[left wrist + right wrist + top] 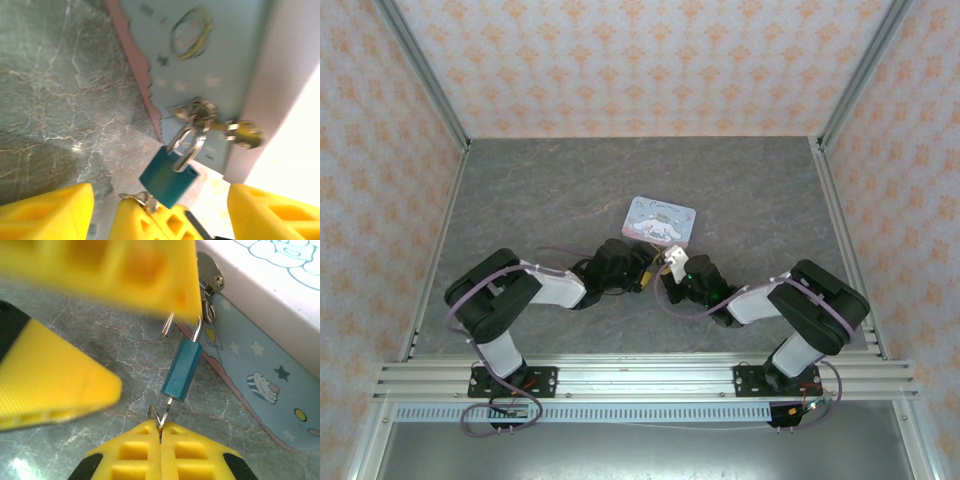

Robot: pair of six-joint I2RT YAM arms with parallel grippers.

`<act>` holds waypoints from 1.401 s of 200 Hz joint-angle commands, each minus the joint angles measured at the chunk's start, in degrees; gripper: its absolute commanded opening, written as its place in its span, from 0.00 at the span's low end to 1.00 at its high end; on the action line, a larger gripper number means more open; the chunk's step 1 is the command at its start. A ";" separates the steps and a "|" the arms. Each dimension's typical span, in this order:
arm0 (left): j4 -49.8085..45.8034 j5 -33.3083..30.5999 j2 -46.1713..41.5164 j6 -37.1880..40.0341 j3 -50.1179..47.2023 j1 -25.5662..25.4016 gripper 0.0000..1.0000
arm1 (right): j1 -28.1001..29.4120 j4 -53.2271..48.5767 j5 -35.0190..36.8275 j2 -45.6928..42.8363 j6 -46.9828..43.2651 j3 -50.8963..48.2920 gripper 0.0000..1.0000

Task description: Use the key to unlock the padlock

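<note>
The teal padlock (181, 370) hangs by its shackle from the hasp of the cartoon tin (260, 365). One shackle leg ends free of the body. My right gripper (160, 427) is shut on the key (167, 407), whose blade is in the padlock's underside. In the left wrist view the padlock (167, 177) sits just beyond my left gripper (160, 200), which is open with a finger on each side and touches nothing. The key (142, 200) and its ring show at the right fingers' tip. From above, both grippers (645, 268) (672, 268) meet at the tin's (658, 220) near edge.
The tin's pale lid is shut flat at the hasp (200, 112). The grey marbled table (540, 200) is fenced by patterned walls and metal rails (620, 380). The blurred left fingers (60, 385) crowd close to the padlock.
</note>
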 commanded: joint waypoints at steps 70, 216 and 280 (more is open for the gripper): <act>-18.47 -1.85 -16.06 11.01 -0.31 6.24 0.81 | -10.48 -6.92 -22.19 -3.89 21.18 1.54 0.00; -44.19 -2.88 -12.76 51.55 17.83 15.83 0.96 | -15.42 0.14 -25.46 2.24 43.48 0.27 0.09; -44.77 0.22 1.02 54.04 26.05 15.81 0.87 | -15.59 -13.50 -20.25 -12.76 36.81 -2.18 0.45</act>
